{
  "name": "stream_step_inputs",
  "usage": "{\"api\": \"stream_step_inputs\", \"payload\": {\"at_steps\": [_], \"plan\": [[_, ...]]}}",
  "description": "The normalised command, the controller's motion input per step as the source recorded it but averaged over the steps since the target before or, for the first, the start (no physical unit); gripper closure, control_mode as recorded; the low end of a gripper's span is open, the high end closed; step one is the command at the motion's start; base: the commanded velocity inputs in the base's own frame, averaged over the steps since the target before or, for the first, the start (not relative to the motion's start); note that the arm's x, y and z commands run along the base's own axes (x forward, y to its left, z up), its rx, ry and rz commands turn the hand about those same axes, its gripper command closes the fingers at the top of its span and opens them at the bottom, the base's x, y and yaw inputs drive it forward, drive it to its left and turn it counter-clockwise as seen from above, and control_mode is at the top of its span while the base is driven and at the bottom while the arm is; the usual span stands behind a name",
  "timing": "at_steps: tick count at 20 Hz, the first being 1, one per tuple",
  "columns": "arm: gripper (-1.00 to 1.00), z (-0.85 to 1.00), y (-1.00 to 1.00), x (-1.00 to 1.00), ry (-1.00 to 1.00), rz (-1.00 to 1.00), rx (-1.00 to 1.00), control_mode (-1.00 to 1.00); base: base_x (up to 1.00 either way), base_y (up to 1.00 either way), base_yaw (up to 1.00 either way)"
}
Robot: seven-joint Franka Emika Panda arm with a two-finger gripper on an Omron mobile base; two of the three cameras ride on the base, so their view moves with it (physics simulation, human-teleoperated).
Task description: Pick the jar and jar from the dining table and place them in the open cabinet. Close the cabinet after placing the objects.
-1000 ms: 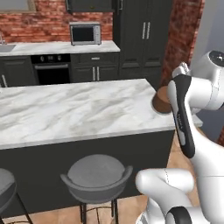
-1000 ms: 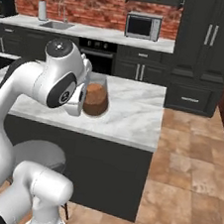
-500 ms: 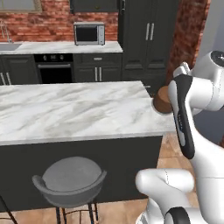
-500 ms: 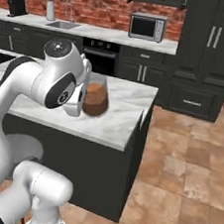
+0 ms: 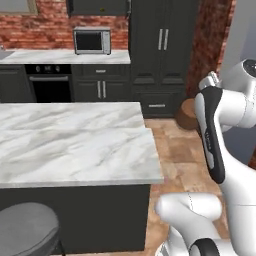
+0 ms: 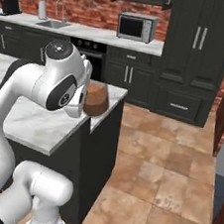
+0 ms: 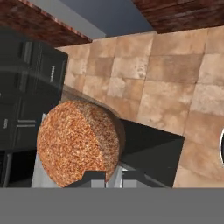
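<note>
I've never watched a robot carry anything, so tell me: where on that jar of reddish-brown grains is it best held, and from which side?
Best across its round glass wall, coming from the side. The jar is an upright cylinder with straight sides, so two fingers can press on opposite faces. That appears to be how the end effector has it now: shut on the jar, the grainy filling close before the hand camera, lifted by the table corner.

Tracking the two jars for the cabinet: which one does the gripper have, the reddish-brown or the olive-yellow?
The reddish-brown jar. The gripper is shut on it, and its grainy red-brown filling shows through the glass, carried beside the dining table corner.
</note>
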Motion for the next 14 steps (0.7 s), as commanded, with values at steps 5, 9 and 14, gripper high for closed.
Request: {"api": "stream_step_inputs", "payload": {"at_steps": [5,9,14], "plan": [[1.00,0.00,0.00,0.00,0.00,0.00,0.00,1.00,0.67,-0.97,0.21],[1.00,0.00,0.00,0.00,0.00,0.00,0.00,1.00,0.58,-1.00,0.20],[1.00,0.00,0.00,0.00,0.00,0.00,0.00,1.00,0.78,-0.84,0.24]]}}
